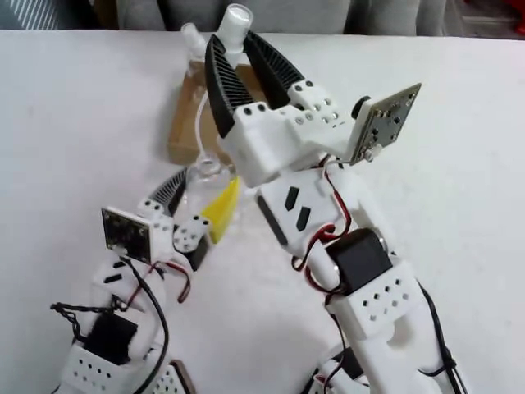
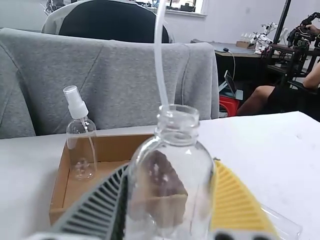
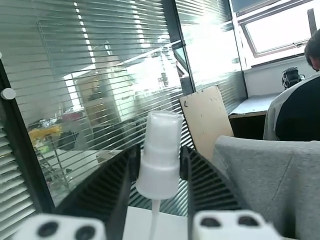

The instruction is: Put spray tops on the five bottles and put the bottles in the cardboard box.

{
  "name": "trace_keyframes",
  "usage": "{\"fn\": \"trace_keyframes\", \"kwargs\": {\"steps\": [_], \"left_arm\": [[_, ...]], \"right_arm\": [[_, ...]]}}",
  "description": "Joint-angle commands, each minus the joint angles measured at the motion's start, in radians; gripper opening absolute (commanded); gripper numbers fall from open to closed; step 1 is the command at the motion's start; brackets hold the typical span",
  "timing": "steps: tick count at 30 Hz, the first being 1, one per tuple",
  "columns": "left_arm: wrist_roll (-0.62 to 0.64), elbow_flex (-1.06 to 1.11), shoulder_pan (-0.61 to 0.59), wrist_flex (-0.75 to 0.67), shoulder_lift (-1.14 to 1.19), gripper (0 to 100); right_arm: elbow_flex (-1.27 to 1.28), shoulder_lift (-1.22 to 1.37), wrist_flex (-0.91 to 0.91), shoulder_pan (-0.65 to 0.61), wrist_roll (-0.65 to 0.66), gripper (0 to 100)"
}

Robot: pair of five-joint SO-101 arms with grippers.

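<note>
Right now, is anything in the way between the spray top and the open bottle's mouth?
Nothing visible. The spray top hangs above the open bottle, and its tube reaches down to the bottle's mouth.

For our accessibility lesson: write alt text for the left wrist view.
The left pincer grips a clear, uncapped bottle, with a spray top's thin tube entering its neck from above. Behind, a bottle with its spray top on stands in the cardboard box.
</note>
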Motion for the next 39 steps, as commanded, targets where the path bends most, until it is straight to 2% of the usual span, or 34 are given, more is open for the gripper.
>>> {"fn": "trace_keyframes", "kwargs": {"steps": [1, 9, 16, 24, 34, 36, 39], "left_arm": [[0.011, -0.008, 0.005, -0.029, -0.027, 3], [0.011, -0.008, 0.002, -0.031, -0.027, 3], [0.011, -0.008, 0.002, -0.031, -0.027, 3], [0.011, -0.008, 0.005, -0.031, -0.027, 3], [0.011, -0.008, 0.004, -0.031, -0.025, 3], [0.011, -0.008, 0.004, -0.031, -0.025, 3], [0.009, 0.003, 0.004, -0.032, -0.027, 3]], "right_arm": [[-0.037, -0.005, -0.021, -0.007, -0.002, 8.3], [0.015, -0.024, 0.007, -0.008, 0.046, 8.3], [0.23, -0.119, 0.024, -0.016, 0.043, 8.3], [0.417, -0.186, -0.027, -0.136, 0.048, 8.4], [0.497, -0.242, -0.022, -0.139, 0.048, 8.9], [0.491, -0.243, 0.021, -0.14, 0.049, 11.1], [0.479, -0.249, 0.064, -0.14, 0.049, 22.0]]}}
